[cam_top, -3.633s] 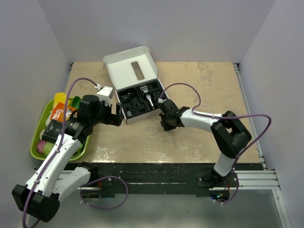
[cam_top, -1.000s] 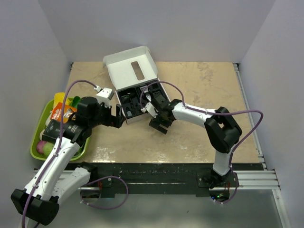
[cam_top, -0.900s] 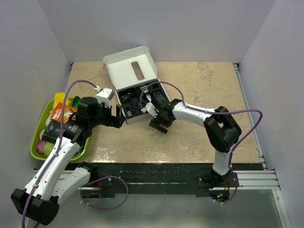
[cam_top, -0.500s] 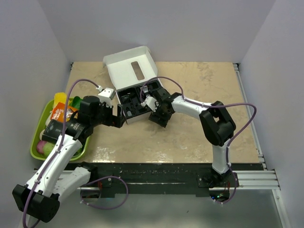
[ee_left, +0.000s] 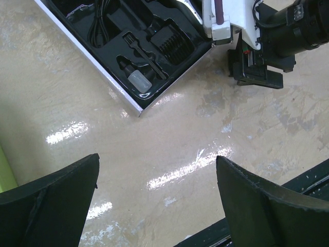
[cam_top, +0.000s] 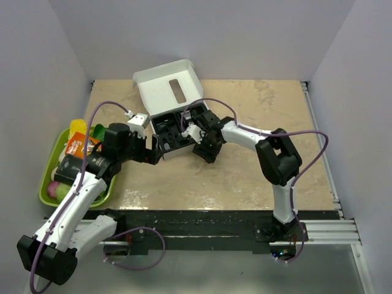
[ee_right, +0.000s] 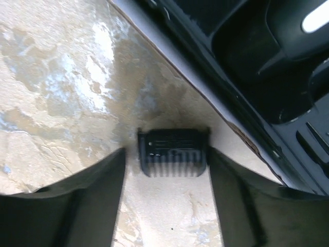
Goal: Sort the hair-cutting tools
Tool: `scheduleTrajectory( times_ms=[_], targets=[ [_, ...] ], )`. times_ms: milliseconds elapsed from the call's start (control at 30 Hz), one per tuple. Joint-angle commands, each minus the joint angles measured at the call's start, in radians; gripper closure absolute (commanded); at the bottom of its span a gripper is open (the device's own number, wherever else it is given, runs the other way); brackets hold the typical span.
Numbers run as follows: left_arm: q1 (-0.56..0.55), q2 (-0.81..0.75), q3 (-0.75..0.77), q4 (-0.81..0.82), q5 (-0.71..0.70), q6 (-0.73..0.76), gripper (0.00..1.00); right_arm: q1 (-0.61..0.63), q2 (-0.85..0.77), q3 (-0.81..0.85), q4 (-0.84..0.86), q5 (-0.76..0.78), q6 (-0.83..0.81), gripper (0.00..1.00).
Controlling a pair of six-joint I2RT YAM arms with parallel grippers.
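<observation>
A small black comb attachment point(ee_right: 174, 159) lies flat on the table, just outside the corner of the white box point(cam_top: 164, 150). My right gripper point(ee_right: 165, 154) is lowered over it, open, with one finger on each side and a thin gap on the left. From above, the right gripper point(cam_top: 205, 150) hides the piece. In the box's black insert point(ee_left: 110, 23) lie another comb attachment point(ee_left: 172, 43), a thin black cord point(ee_left: 99, 25) and a small clear bottle point(ee_left: 139, 81). My left gripper point(ee_left: 157, 159) hangs open and empty above bare table near the box's front corner.
The box's lid point(cam_top: 168, 89) stands open at the back. A green tray point(cam_top: 52, 177) with colourful packets and fruit sits at the left edge beside the left arm. White walls close in the table on three sides.
My right gripper has moved up and left to the box's corner, and its jaws have opened around the comb attachment. The left arm has barely shifted.
</observation>
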Motion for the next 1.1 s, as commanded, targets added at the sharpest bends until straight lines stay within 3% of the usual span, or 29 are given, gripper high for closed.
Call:
scheduleTrajectory(
  times_ms=[0,267,667,1067],
  targets=[
    [0.0,-0.003,0.002,0.034,0.003,-0.002,0.01,0.002,0.012,0.031,-0.038,-0.066,-0.021,0.37],
    [0.0,-0.024,0.006,0.027,0.005,-0.007,0.01,0.005,-0.054,0.032,-0.09,-0.034,0.02,0.48],
    [-0.001,-0.059,0.009,0.017,0.014,-0.01,0.01,0.042,-0.235,0.166,-0.191,0.122,0.045,0.48],
    [-0.001,-0.089,0.016,-0.001,0.011,-0.02,0.01,0.032,0.025,0.518,-0.09,0.328,0.048,0.49]
  ],
)
